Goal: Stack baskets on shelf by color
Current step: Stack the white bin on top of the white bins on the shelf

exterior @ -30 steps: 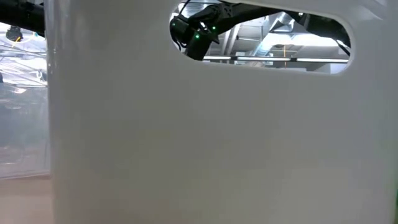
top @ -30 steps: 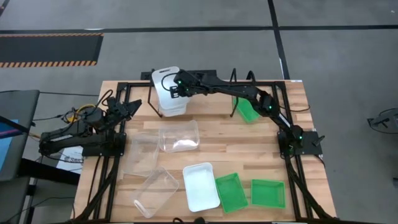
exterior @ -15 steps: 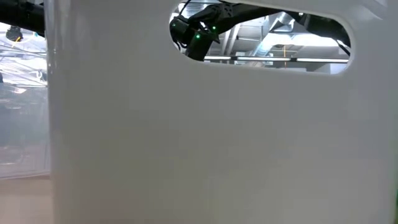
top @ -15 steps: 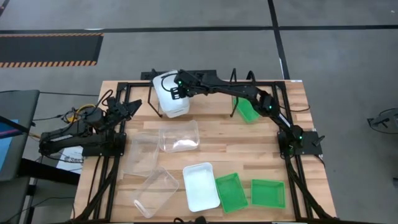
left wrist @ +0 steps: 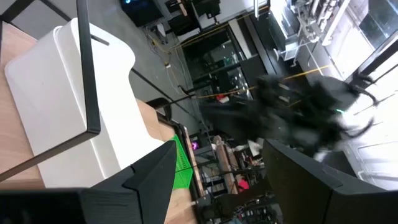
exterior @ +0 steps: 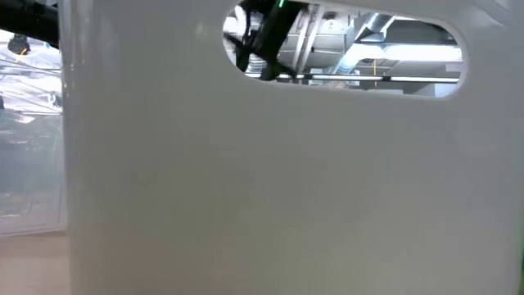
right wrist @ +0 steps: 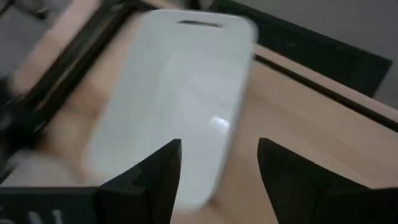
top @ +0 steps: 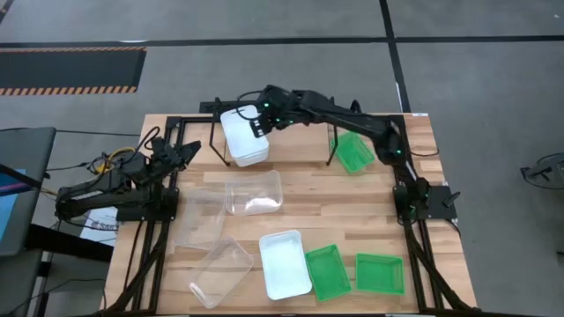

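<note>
We see a white basket (top: 242, 136) sitting on the shelf (top: 216, 110) at the desk's (top: 308, 202) far edge, with a green basket (top: 354, 154) farther along the same rack. We judge the placing step finished: the right claw (top: 262, 123) hangs just beside the white basket, fingers spread, gripping nothing, its arm stretched across the far side. Next we would fetch the second white basket (top: 284, 262) from the near edge. The left claw (top: 189, 148) waits released at the desk's left.

A robotics lab: bare concrete floor (top: 264, 26) with hazard-striped tape (top: 70, 70), equipment racks (left wrist: 211, 37) behind.
</note>
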